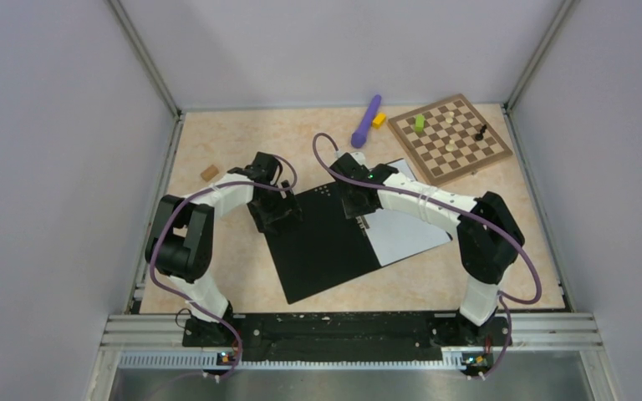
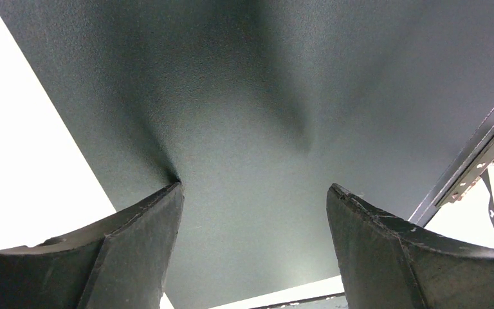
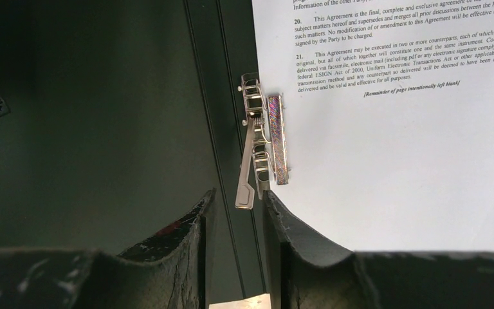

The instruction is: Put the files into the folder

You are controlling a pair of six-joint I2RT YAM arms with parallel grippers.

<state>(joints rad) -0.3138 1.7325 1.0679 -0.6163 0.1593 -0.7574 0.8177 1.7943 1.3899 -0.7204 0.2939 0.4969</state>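
Matte black folder [image 1: 326, 251] faces, smooth white files [image 3: 392, 161], shiny metal clip [image 3: 259, 148].

A pale lilac-grey back wall [image 1: 343, 50], left wall [image 1: 42, 184] and right wall [image 1: 619, 184] enclose the space, with aluminium struts [image 1: 145, 58] at the far corners. The surface [image 1: 234, 134] is beige, faintly marbled and evenly lit. An aluminium rail [image 1: 146, 330] lines its near edge.

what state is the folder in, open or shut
Open: the folder lies spread flat, black inner face up, a printed sheet on its right half.
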